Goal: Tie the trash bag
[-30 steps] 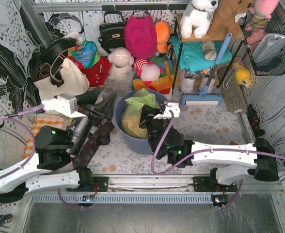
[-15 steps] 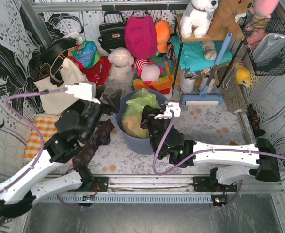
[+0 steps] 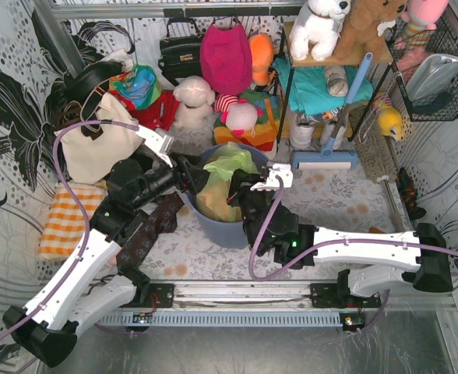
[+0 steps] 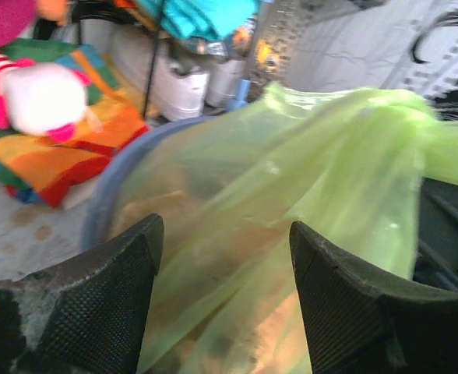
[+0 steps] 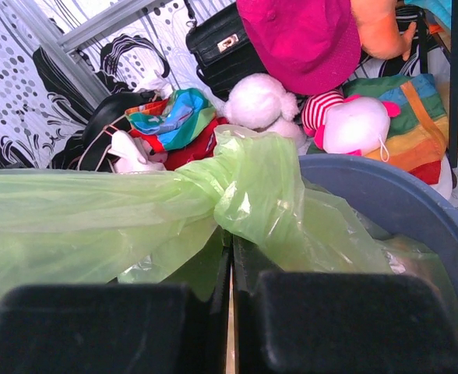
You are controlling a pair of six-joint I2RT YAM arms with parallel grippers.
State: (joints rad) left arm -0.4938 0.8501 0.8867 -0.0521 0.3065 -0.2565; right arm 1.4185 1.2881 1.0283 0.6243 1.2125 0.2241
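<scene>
The lime-green trash bag (image 3: pixel 223 165) sits in the blue-grey round bin (image 3: pixel 213 227), with orange-brown paper showing through. My left gripper (image 3: pixel 190 176) is open at the bin's left rim. In the left wrist view its fingers (image 4: pixel 96 304) stand wide apart with the bag (image 4: pixel 291 187) right in front of them, and the gripper (image 4: pixel 225 312) holds nothing. My right gripper (image 3: pixel 241 199) is at the bin's right side. In the right wrist view it (image 5: pixel 231 261) is shut on the bag's plastic, just below a gathered, twisted neck (image 5: pixel 233 183).
A white tote bag (image 3: pixel 96 140) stands at the back left. Plush toys (image 3: pixel 241 117), a black handbag (image 3: pixel 181 48) and a pink cap (image 3: pixel 225 54) are behind the bin. A blue brush (image 3: pixel 326 160) is at the right, an orange checked cloth (image 3: pixel 69 218) and a dark cloth (image 3: pixel 147 230) at the left.
My left arm has swung down and to the right from the table's left side, bringing its open gripper to the bin's left rim and the bag. The right gripper has hardly moved.
</scene>
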